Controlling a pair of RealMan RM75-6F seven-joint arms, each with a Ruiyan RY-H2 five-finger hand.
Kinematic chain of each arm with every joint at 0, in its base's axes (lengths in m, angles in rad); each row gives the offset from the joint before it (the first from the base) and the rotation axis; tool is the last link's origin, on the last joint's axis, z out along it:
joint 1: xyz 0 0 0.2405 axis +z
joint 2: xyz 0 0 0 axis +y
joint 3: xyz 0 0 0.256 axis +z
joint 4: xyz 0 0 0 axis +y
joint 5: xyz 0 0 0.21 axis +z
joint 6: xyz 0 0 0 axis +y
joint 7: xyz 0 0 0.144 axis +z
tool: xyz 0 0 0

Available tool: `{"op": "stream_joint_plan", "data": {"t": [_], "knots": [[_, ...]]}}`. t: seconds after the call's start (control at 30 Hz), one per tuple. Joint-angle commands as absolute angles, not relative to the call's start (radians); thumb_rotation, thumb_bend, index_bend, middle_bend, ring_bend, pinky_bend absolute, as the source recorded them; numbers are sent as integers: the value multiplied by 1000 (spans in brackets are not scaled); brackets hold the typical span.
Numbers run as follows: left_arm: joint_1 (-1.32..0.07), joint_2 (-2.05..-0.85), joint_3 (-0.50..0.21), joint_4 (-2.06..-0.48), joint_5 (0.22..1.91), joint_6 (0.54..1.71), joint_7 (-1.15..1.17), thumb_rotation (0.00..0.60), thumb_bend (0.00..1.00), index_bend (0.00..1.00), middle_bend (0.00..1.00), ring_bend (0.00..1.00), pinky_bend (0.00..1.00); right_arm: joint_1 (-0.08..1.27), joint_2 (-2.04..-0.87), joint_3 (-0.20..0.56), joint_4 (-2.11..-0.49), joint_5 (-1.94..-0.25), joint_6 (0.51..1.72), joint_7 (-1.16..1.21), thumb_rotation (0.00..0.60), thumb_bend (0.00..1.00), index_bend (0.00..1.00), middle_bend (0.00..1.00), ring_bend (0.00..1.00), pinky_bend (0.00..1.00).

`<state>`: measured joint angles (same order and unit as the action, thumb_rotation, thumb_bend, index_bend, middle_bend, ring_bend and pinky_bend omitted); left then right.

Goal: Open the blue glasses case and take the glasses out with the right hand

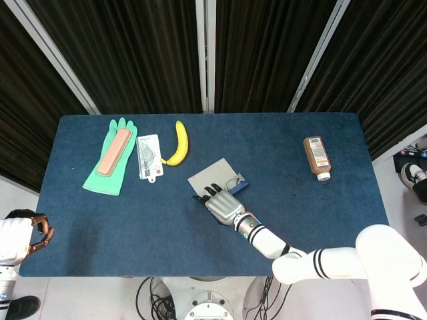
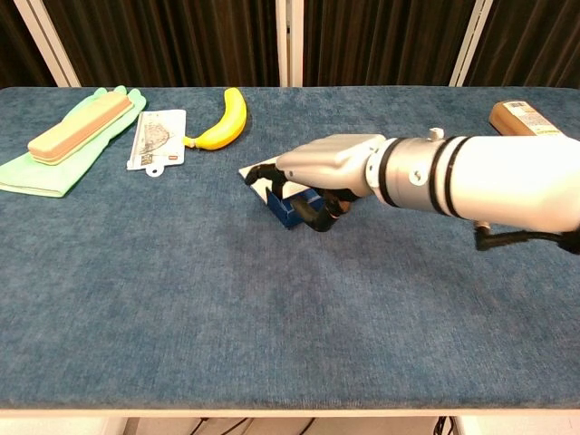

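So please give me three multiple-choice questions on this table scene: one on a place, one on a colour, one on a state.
1. Where does the right robot hand sit?
A. on the green glove
B. at the near side of the blue glasses case
C. beside the brown bottle

2. What colour is the fruit lying beside the card?
A. yellow
B. red
C. purple

3. In what state is the glasses case?
A. closed
B. open, lid laid back
C. upside down

Answers:
1. B: the head view shows the hand against the blue glasses case, far from the green glove and the brown bottle.
2. A: the banana next to the card is yellow.
3. B: the pale lid lies flat behind the blue base, with the glasses showing inside.
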<state>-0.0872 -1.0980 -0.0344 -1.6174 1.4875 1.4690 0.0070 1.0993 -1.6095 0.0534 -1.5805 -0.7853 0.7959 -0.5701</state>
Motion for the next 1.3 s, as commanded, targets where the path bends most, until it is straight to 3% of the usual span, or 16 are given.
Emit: {"op": "stream_joint_plan", "data": {"t": [0.03,0.33,0.5,0.77,1.0,1.3], "knots": [[-87,-1098,-34,-1618,1488,1469,8,600,373,661,665,429,360,1052,-1549,3,-1653,-839,844,-570,600,733,0,251,0,0],[-86,-1101,-35,-1620,1487,1472,21,600,374,661,665,429,361,915,-1388,-118,-1750,-923,945,-539,600,726,0,288,0,0],[-86,-1102,-35,-1621,1487,1474,28,600,373,661,665,429,360,864,-1332,-131,-1726,-944,952,-484,600,730,0,289,0,0],[-85,-1104,-36,-1622,1484,1475,36,600,373,661,665,429,360,828,-1308,-21,-1645,-990,959,-320,600,738,0,253,0,0],[-85,-1104,-36,-1621,1484,1475,34,600,373,661,665,429,360,911,-1388,74,-1479,-810,787,-318,600,772,0,252,0,0],[-86,-1102,-36,-1619,1485,1472,23,600,373,661,665,429,360,1009,-1508,102,-1365,-694,656,-361,600,765,0,252,0,0]]}}
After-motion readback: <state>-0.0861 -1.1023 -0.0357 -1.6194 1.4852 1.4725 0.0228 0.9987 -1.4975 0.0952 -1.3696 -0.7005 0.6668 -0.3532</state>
